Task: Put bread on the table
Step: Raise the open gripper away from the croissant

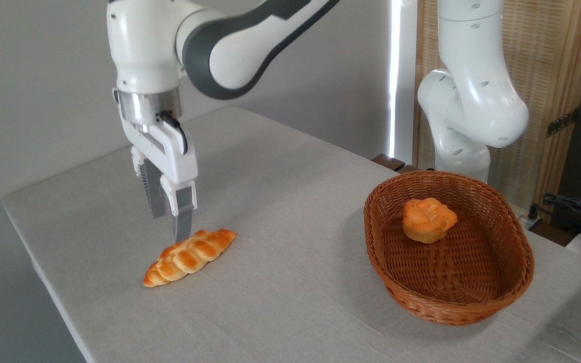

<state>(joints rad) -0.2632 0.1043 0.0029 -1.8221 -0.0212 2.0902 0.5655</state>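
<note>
One bread (189, 257) on grey table (290, 201) | end effector (169, 224) parted above | basket (472, 302) right

Free room and obstacles, placed relative to the wicker basket (447, 297): the grey counter (290, 201) is bare from the basket's left rim across to the braided bread (189, 256), and bare again in front of and behind that stretch. At the far left, the gripper (169, 219) hangs over the loaf's rear edge with its fingers (183, 222) pointing down and parted, blocking approach from above and behind. Inside the basket a round bun (427, 219) occupies the rear, leaving the front floor open; the arm's base (472, 116) rises just behind the basket.
</note>
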